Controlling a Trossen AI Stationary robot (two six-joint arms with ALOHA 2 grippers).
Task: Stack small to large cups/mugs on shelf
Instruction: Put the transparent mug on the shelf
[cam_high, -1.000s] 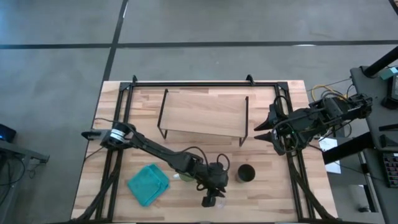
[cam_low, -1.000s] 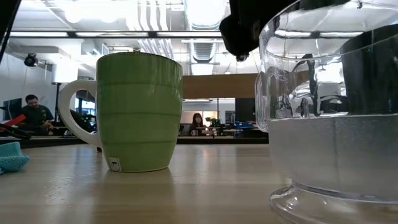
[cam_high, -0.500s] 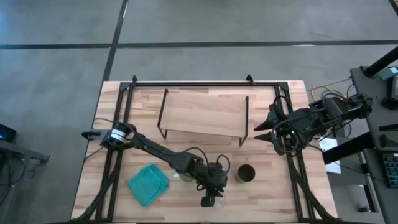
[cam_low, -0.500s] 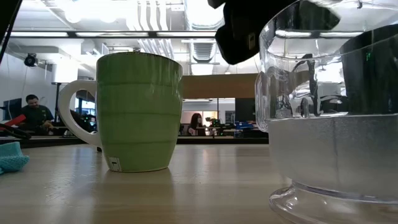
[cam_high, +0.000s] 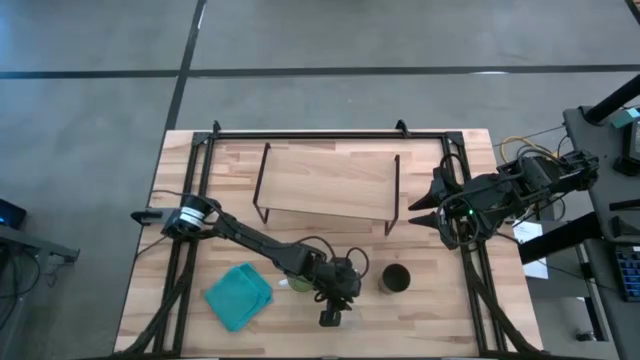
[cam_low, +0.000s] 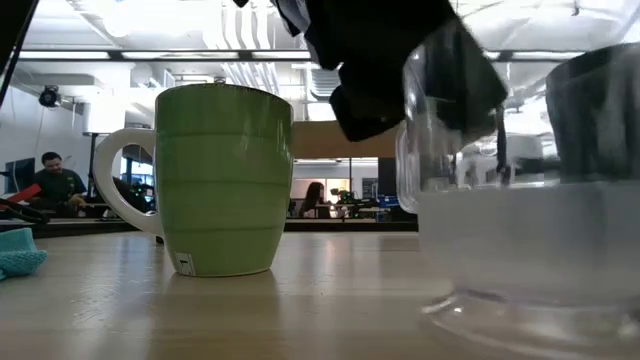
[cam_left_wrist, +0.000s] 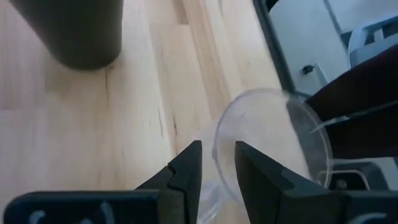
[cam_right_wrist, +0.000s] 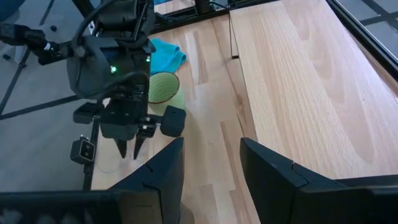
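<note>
1. The left gripper is working at the front edge of the table, on the side of the green mug away from the teal cloth.
2. In the left wrist view, its two fingers are straddling the rim of the clear glass cup, one finger inside the wall and one outside; they are not yet pinching the glass wall.
3. In the low view, the glass cup is tilting, with its base close to the tabletop; whether the base is touching the wood cannot be told.
4. The green mug is standing upright on the table, just beside the glass cup and between it and the teal cloth.
5. The black cup is standing upright, near the green mug on the far side of the left gripper, and apart from both.
6. The shelf is standing well behind the green mug, toward the back of the table; its board is bare.
7. The right gripper is waiting beside the end of the shelf farthest from the teal cloth, its fingers spread apart and holding nothing.
8. People are sitting in the room beyond the green mug, in the low view.
</note>
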